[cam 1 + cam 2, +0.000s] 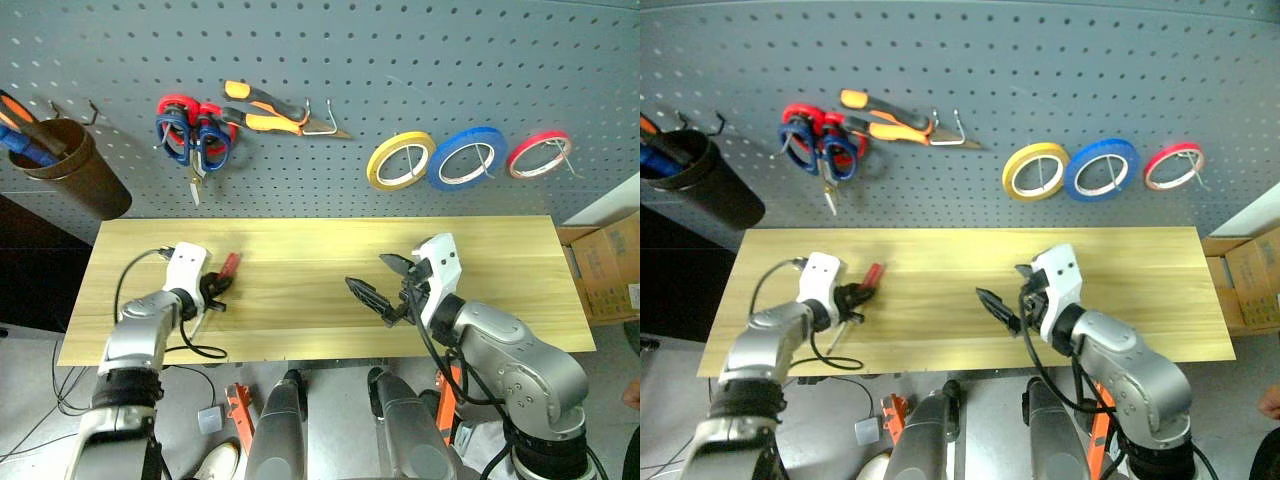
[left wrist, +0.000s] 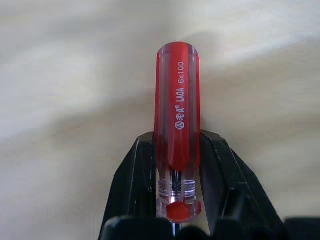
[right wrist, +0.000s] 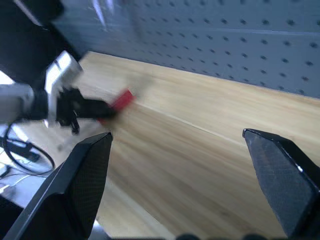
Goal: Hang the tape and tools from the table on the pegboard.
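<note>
The left claw (image 1: 218, 285) is clamped tight with its fingers (image 2: 131, 175) nearly together, while the right claw (image 1: 384, 288) gapes wide, pointing level.

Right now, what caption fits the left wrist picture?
Left end effector shut on the red screwdriver above the table.

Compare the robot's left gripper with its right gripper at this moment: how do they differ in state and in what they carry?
The left gripper is shut on the red-handled screwdriver; the right gripper stands wide open and carries nothing. The left gripper sits near the table's left end, the right gripper over its middle. Both have two black fingers and are above the wooden tabletop, below the pegboard.
</note>
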Robot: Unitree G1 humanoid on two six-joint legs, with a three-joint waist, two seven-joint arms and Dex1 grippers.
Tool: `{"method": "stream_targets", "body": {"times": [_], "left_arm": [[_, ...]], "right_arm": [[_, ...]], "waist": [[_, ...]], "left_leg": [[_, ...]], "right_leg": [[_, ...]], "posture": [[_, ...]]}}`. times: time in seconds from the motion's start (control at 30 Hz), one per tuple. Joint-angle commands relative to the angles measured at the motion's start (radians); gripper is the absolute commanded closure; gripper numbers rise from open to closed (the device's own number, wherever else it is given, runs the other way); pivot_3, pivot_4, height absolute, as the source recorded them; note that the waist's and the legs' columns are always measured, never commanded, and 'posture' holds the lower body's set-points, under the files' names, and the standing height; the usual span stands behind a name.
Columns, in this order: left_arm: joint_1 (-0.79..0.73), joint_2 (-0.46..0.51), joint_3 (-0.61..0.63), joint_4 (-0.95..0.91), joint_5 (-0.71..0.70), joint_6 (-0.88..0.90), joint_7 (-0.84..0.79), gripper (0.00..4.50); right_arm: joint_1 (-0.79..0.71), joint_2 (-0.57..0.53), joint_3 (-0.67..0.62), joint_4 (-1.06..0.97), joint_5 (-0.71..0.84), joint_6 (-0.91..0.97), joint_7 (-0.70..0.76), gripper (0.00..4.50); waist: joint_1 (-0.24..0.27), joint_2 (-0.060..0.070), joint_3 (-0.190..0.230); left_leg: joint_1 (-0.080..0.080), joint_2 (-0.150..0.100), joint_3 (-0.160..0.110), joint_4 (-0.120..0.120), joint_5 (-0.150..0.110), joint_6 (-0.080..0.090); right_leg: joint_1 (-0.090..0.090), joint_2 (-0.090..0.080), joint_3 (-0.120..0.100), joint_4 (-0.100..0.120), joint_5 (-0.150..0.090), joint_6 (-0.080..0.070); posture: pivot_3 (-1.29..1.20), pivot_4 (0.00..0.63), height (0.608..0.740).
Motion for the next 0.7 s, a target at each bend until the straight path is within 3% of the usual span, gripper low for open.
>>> {"method": "stream_targets", "body": {"times": [0.03,0.23,0.43,0.7], "left_arm": [[0.020,-0.012,0.036,-0.079,-0.024,0.068,0.054,3.67],[0.122,-0.029,0.048,-0.330,-0.031,0.040,0.114,3.67],[0.083,-0.079,0.124,-0.627,-0.005,0.019,0.277,3.67],[-0.088,-0.053,0.140,-0.657,0.083,-0.087,0.411,3.67]], "right_arm": [[-0.019,0.000,-0.008,-0.025,0.068,-0.039,0.046,0.00],[-0.068,0.024,-0.049,-0.028,0.245,-0.024,0.094,0.00],[-0.152,0.049,-0.109,0.021,0.382,-0.051,0.075,0.00],[-0.266,0.110,-0.057,0.148,0.321,-0.187,0.061,0.00]], "waist": [[0.001,-0.002,-0.002],[0.002,-0.013,-0.029],[0.031,-0.020,-0.072],[0.064,-0.020,-0.141]], "left_leg": [[0.000,-0.001,0.000,0.000,0.000,0.000],[-0.003,0.000,-0.002,0.000,0.001,-0.001],[-0.005,-0.001,-0.006,0.000,0.001,-0.002],[-0.002,-0.002,-0.013,0.000,0.003,-0.005]], "right_leg": [[0.000,0.001,-0.001,0.000,0.000,0.000],[-0.001,0.001,-0.004,0.000,0.004,-0.005],[0.000,0.000,-0.009,-0.001,0.005,-0.006],[0.007,0.002,-0.019,-0.006,0.007,-0.009]], "posture": [[-0.01,0.291,0.740],[0.05,0.220,0.740],[0.13,0.143,0.740],[0.20,0.073,0.740]]}}
